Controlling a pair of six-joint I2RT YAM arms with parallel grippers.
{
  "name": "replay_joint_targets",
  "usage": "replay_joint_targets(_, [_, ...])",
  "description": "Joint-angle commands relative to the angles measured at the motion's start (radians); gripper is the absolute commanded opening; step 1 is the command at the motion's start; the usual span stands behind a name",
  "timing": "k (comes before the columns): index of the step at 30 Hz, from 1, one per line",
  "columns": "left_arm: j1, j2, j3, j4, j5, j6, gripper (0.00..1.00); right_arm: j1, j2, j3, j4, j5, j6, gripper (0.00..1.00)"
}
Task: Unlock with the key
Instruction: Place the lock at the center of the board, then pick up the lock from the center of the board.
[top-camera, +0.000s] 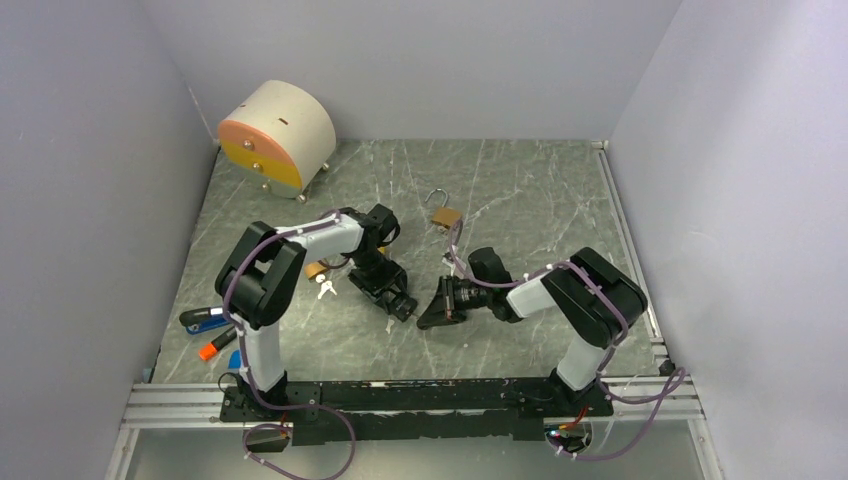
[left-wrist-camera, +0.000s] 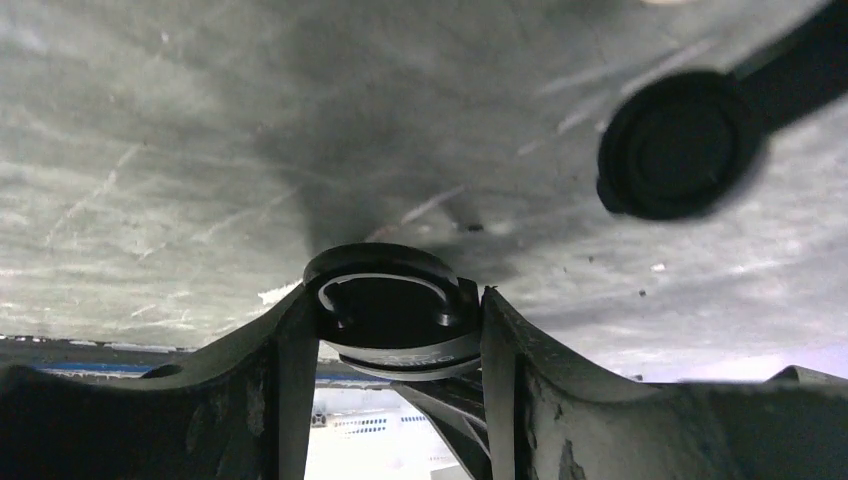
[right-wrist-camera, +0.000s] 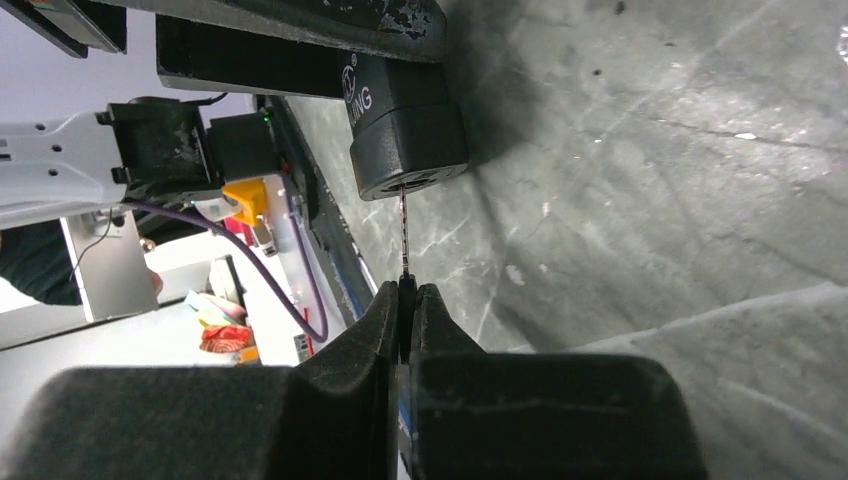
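My left gripper (top-camera: 403, 308) is shut on a black padlock (left-wrist-camera: 392, 312), gripped between both fingers in the left wrist view. My right gripper (top-camera: 436, 312) is shut on a key (right-wrist-camera: 403, 232) with a thin metal blade. In the right wrist view the blade runs from my shut fingertips (right-wrist-camera: 407, 292) up into the keyhole in the end of the black padlock (right-wrist-camera: 408, 125). In the top view the two grippers meet tip to tip at the middle of the table, and the padlock and key are too small to make out between them.
A brass padlock (top-camera: 446, 215) with a raised shackle lies further back. Another brass lock (top-camera: 317, 270) and small keys (top-camera: 325, 290) lie beside the left arm. Markers (top-camera: 208, 320) lie at the near left. A cream and orange drum-shaped box (top-camera: 276, 135) stands at the back left.
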Motion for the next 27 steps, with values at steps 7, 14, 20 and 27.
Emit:
replay_joint_targets(7, [-0.035, 0.035, 0.036, -0.040, 0.036, -0.021, 0.68, 0.005, 0.113, 0.040, 0.112, 0.103, 0.048, 0.00])
replay_joint_targets(14, [-0.060, 0.039, 0.066, -0.078, 0.022, -0.042, 0.85, 0.005, 0.127, 0.037, 0.121, 0.107, 0.065, 0.00])
replay_joint_targets(20, [-0.061, 0.083, 0.094, -0.112, -0.008, 0.002, 0.78, 0.005, 0.138, 0.038, 0.117, 0.096, 0.058, 0.00])
replay_joint_targets(27, [-0.054, 0.087, 0.212, -0.251, -0.168, 0.113, 0.89, 0.006, 0.136, 0.025, 0.115, 0.086, 0.053, 0.00])
